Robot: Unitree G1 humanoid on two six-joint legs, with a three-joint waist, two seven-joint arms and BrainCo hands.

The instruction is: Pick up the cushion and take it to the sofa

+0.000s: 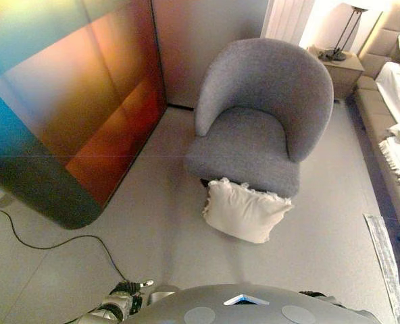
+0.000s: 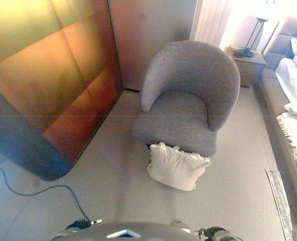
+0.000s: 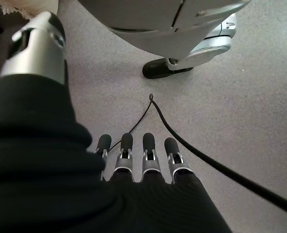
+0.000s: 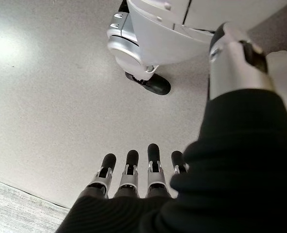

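1. Left hand (image 3: 134, 160) hangs low over the floor (image 1: 153, 236), fingers straight and side by side, holding nothing.
2. Right hand (image 4: 143, 172) hangs likewise, fingers straight, empty.
3. Cream cushion (image 1: 244, 210) stands on the floor, leaning against the front of the grey armchair (image 1: 261, 115).
4. A bed (image 1: 399, 101) lies to the right.
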